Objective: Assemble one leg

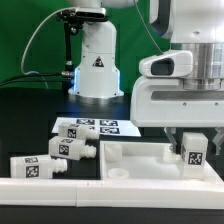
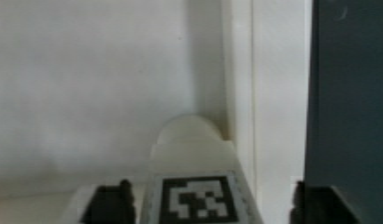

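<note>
Legs: one [image 1: 191, 152] between the open fingers, three loose [image 1: 72, 149]

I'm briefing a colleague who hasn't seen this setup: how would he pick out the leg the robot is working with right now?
Find the large white tray-like panel at the front of the table. At its end on the exterior view's right, the gripper is closing on one tagged white leg upright over the panel. Unlike the spare legs lying loose on the table off the other end, it stands between the fingers.

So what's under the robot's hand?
A leg sits between the fingers of the hand, over the big white panel. The panel's front wall hides the leg's bottom end, so I can't tell whether it touches the panel.
</note>
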Controlling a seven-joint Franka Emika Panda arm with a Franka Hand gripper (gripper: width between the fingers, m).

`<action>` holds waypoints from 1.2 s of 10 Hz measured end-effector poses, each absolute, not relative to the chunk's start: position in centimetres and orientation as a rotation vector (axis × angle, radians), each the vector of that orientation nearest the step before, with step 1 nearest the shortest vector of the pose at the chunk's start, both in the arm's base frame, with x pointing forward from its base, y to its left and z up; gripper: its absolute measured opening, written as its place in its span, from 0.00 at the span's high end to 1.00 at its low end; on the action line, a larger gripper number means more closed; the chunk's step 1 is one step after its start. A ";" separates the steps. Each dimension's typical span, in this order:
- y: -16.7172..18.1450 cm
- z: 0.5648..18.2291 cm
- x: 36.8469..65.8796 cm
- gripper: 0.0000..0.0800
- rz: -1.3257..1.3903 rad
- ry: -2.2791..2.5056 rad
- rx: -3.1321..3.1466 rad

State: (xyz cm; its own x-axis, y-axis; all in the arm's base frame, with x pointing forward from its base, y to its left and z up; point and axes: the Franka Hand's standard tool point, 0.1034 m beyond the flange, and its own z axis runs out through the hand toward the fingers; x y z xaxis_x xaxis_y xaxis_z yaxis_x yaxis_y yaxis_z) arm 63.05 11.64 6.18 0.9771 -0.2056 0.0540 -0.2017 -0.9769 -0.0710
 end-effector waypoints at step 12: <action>12.1 6.1 63.8 0.64 0.023 1.839 -2.341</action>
State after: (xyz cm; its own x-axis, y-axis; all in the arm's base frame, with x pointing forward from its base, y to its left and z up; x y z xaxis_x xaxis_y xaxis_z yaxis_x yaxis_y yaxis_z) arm 63.76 12.08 6.07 0.2417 -0.9637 -0.1136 -0.9663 -0.2283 -0.1192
